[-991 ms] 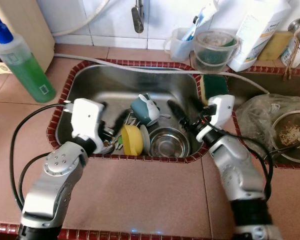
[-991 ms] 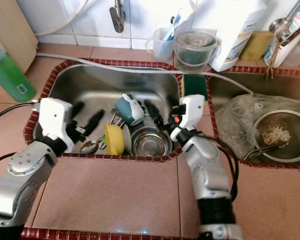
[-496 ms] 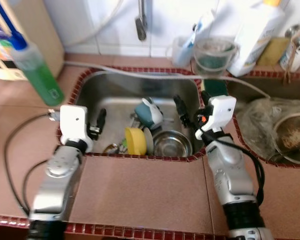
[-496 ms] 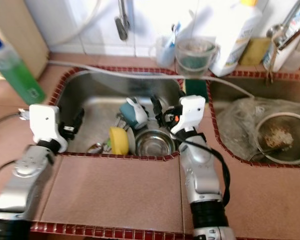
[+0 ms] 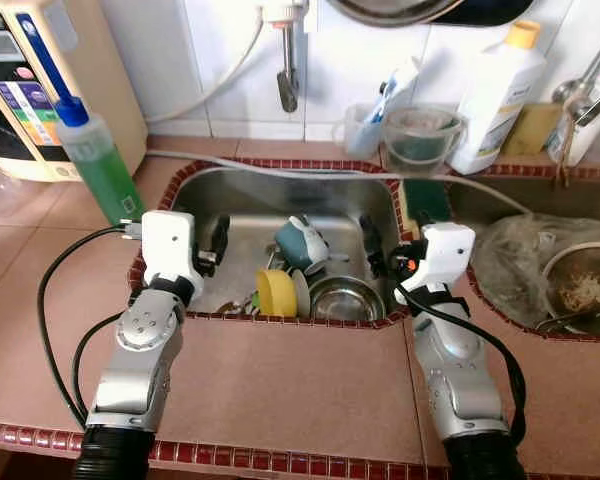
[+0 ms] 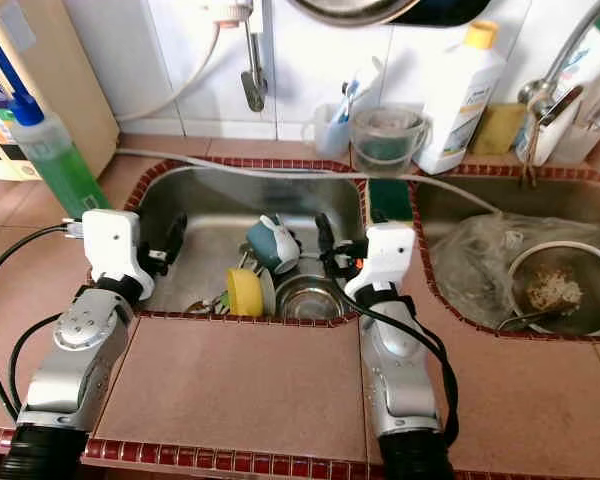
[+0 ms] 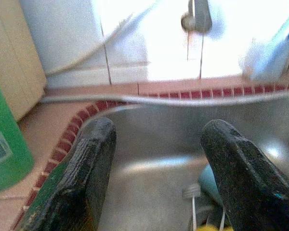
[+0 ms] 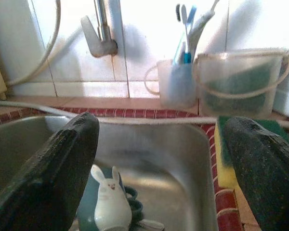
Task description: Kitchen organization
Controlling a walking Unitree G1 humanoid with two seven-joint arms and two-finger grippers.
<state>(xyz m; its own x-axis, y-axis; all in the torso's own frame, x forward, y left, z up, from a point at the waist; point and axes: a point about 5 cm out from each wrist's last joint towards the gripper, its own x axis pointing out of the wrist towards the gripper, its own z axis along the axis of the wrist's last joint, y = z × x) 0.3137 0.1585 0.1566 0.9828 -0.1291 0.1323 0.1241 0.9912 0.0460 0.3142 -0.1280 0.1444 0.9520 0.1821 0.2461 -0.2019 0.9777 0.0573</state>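
A steel sink holds a teal mug with a white rabbit, a yellow bowl on its side, a steel bowl and cutlery. My left gripper hovers over the sink's left near corner, open and empty, pointing at the back wall. To the right, above the steel bowl's right edge, my right gripper stands wide open with nothing in it. The rabbit mug lies below and ahead of it.
A green soap bottle and a beige appliance stand at the left. A faucet, toothbrush cup, clear pail, sponge and white bottle line the back. The right basin holds a plastic bag and a scrap bowl.
The camera has risen and pulled back, so the whole picture shifted. Both grippers have drawn up and back from the dishes toward the sink's near rim, still open.
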